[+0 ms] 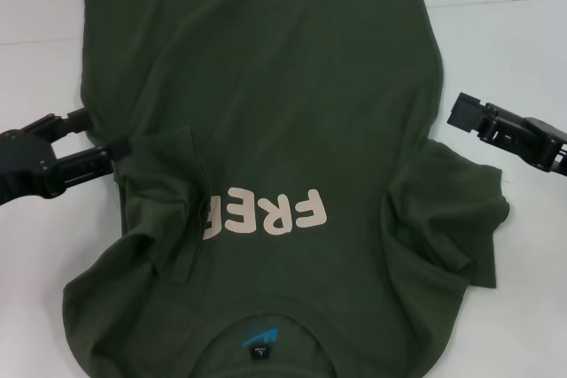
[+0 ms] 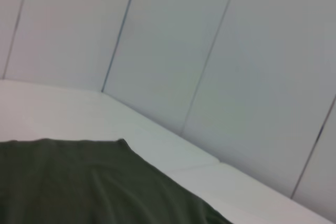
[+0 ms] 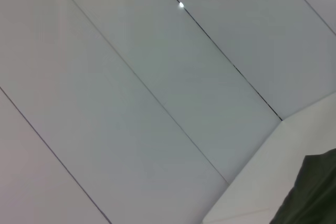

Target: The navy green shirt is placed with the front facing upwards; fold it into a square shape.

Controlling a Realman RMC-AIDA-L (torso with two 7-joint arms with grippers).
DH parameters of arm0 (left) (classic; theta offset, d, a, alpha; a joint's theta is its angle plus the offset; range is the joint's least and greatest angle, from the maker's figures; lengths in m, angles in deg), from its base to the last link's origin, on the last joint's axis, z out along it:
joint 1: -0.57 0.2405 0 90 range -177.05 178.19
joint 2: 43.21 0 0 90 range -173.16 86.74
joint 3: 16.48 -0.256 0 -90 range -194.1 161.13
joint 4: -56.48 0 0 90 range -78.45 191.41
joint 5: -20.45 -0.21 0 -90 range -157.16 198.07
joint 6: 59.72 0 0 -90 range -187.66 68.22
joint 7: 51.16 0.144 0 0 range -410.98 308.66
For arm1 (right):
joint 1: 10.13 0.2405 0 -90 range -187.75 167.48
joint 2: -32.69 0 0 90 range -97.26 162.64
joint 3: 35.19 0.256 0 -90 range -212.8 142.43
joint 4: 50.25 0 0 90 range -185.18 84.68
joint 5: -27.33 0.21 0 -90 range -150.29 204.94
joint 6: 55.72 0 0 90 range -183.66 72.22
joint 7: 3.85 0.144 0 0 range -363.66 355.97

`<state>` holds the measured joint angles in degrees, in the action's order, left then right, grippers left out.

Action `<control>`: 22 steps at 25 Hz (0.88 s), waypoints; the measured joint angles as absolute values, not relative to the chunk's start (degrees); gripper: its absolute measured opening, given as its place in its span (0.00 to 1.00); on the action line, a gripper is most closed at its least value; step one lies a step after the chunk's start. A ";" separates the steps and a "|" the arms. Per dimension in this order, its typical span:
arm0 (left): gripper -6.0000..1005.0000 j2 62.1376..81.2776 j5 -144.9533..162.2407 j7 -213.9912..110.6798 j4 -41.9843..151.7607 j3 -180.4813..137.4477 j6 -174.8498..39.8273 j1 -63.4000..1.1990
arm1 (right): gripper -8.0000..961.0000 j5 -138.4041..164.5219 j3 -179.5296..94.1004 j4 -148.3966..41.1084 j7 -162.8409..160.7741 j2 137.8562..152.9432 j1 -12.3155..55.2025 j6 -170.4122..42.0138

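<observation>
The shirt (image 1: 266, 86) is soft matt cloth, creased, with smooth flat-printed letters (image 1: 262, 213); the table (image 1: 523, 50) is smooth, matt white; both grippers, left (image 1: 99, 141) and right (image 1: 462, 112), look like matt black plastic; wall panels (image 2: 210, 51) smooth, faintly glossy.

"FREE" on navy green shirt (image 1: 266, 112)

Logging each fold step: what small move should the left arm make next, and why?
Probably draw back from the shirt. The left gripper sits at the navy green shirt's left side, where cloth already covers the last letter of FREE. The right gripper waits at the shirt's right side.
</observation>
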<state>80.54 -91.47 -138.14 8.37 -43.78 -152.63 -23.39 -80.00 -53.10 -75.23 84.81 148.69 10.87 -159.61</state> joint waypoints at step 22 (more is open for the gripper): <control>0.90 80.55 -86.65 -141.55 13.57 -42.92 -152.26 -24.11 | 0.95 -89.72 -53.45 -93.76 117.45 142.91 9.28 -160.52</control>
<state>80.55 -86.65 -141.55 13.57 -42.92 -152.26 -24.11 -89.72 -53.45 -93.76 117.45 142.91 9.28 -160.52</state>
